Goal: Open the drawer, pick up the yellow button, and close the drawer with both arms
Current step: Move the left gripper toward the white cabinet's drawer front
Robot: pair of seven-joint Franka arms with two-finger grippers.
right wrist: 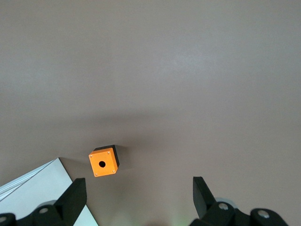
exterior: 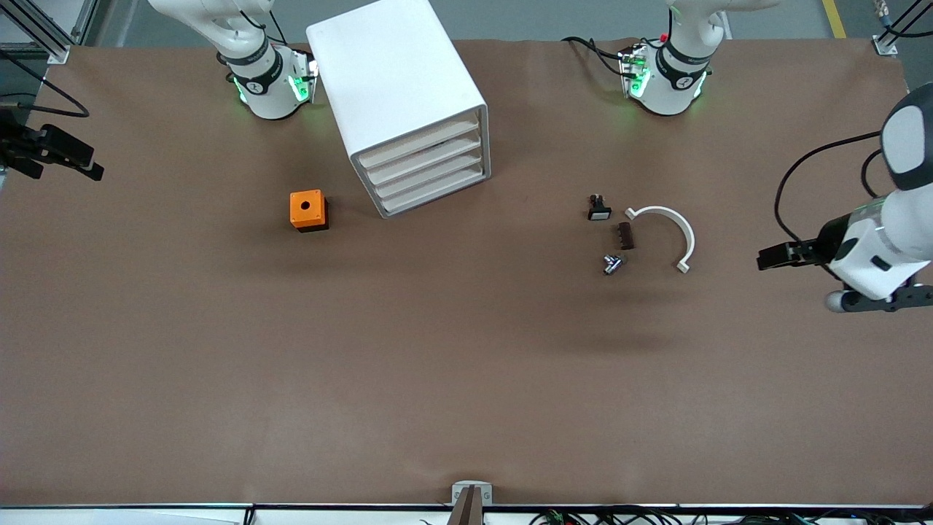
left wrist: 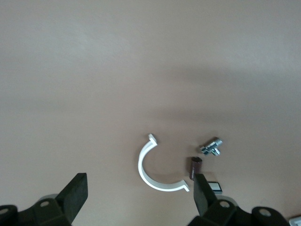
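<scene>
The white cabinet (exterior: 397, 87) stands on the table near the right arm's base, and its four stacked drawers (exterior: 428, 172) are all shut. It also shows in the right wrist view (right wrist: 37, 190). The button is hidden. My left gripper (left wrist: 139, 197) is open and empty, up over the table at the left arm's end (exterior: 875, 300). My right gripper (right wrist: 138, 197) is open and empty, up in the air. Only a black part of that hand (exterior: 55, 152) shows in the front view, at the right arm's end of the table.
An orange cube with a hole (exterior: 308, 210) sits beside the cabinet; it also shows in the right wrist view (right wrist: 103, 161). Toward the left arm's end lie a black-and-white part (exterior: 599, 208), a brown piece (exterior: 625, 235), a metal fitting (exterior: 612, 263) and a white arc (exterior: 667, 233).
</scene>
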